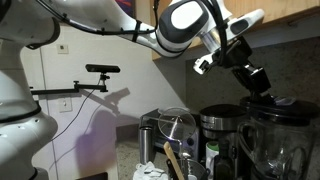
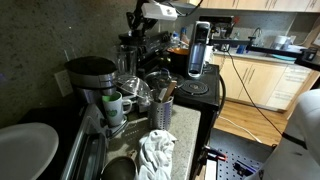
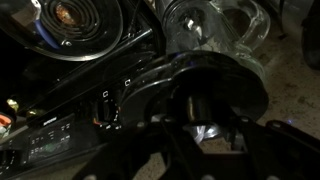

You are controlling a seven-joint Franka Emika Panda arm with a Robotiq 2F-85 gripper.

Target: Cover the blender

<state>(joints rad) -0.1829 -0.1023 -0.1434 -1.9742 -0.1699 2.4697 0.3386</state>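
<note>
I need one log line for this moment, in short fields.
gripper: just above blender | jaws: closed on lid | covered: cannot tell

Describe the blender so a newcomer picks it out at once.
In an exterior view, follow the robot arm down to its pincer. Just below stands the blender: the biggest, widest clear jug, unlike the narrower black-topped appliance and lidded steel pot beside it.

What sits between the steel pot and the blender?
In an exterior view, a narrower appliance with a black round top stands between the steel pot and the blender.
</note>
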